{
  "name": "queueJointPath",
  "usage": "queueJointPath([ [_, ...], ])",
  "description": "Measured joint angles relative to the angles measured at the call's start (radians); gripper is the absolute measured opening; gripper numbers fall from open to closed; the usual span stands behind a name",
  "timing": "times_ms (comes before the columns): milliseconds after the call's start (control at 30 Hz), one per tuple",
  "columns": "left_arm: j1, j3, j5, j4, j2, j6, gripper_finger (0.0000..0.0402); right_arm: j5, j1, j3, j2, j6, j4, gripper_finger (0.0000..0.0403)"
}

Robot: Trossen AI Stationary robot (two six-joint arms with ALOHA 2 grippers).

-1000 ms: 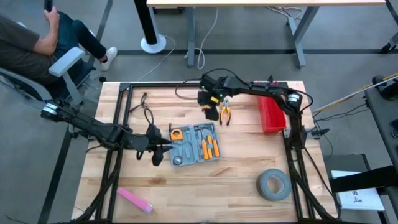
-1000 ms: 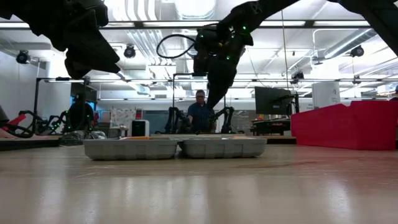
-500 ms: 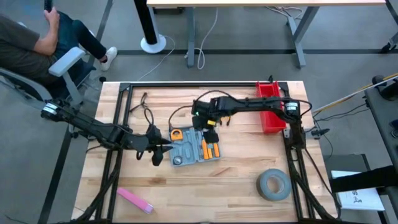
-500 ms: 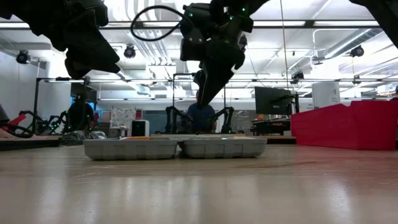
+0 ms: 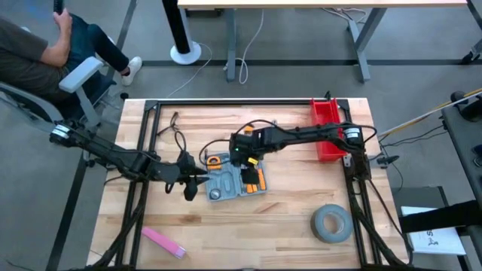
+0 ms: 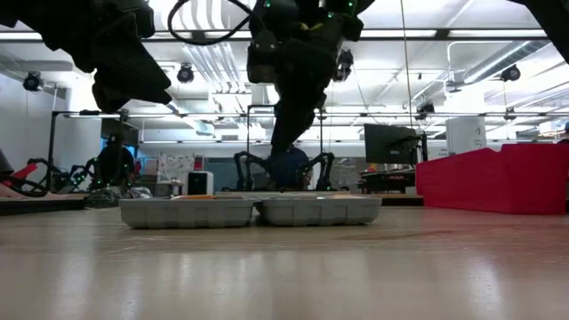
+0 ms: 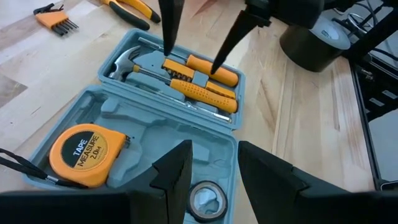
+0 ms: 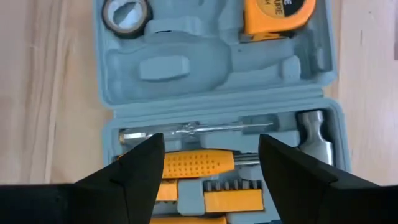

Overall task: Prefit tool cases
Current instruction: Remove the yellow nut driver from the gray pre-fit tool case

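Note:
The blue-grey tool case (image 5: 235, 175) lies open on the table, both halves flat on their undersides (image 6: 249, 212). One half holds a hammer (image 7: 124, 59) and orange-handled screwdrivers (image 7: 205, 87). The other holds an orange tape measure (image 7: 84, 152) and a small tape roll (image 7: 202, 199). My right gripper (image 8: 211, 168) hangs open above the screwdriver half, fingers pointing steeply down and clear of it (image 6: 286, 124). My left gripper (image 7: 214, 180) stands open over the case's tape-measure side (image 5: 197, 183), high above it in the low view.
A red bin (image 5: 327, 135) stands at the right edge and a grey tape roll (image 5: 331, 224) at the near right. A pink object (image 5: 162, 241) lies near left. Orange-handled pliers (image 7: 127, 6) and hex keys (image 7: 56, 18) lie beyond the case. A person sits at the far left (image 5: 38, 45).
My right gripper has swung from the far side of the table, above the pliers, toward the near left and now hangs over the open case. It has stayed open. The case has not moved.

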Motion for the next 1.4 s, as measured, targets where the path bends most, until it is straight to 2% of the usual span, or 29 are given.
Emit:
queueJointPath([
  [267,0.0,0.0,0.0,0.001,0.0,-0.008,0.0137,-0.06,0.015,0.0,0.0,0.013,0.003,0.0228],
  [567,0.0,0.0,-0.002,-0.053,0.0,-0.013,0.0137,-0.06,0.029,0.0,0.0,0.352,0.005,0.0209],
  [700,0.0,-0.001,-0.002,-0.11,0.0,-0.029,0.0137,-0.055,0.048,-0.002,0.0,0.413,0.012,0.0204],
  [800,0.0,-0.001,-0.001,-0.116,0.0,-0.041,0.0137,-0.024,0.055,-0.014,-0.001,0.391,0.033,0.0205],
  [900,0.0,-0.001,0.027,-0.114,0.0,-0.047,0.0137,0.006,0.053,-0.032,-0.001,0.294,0.045,0.0209],
  [1133,0.0,-0.001,0.005,-0.109,0.0,-0.059,0.0137,0.002,0.05,-0.045,-0.001,0.099,0.223,0.0211],
  [1300,0.0,-0.001,-0.001,-0.127,0.0,-0.084,0.0137,0.002,0.031,-0.045,-0.001,0.079,0.307,0.0202],
  [1400,0.0,-0.001,0.031,-0.151,0.0,-0.105,0.0137,0.002,0.021,-0.047,-0.001,0.079,0.307,0.0199],
])
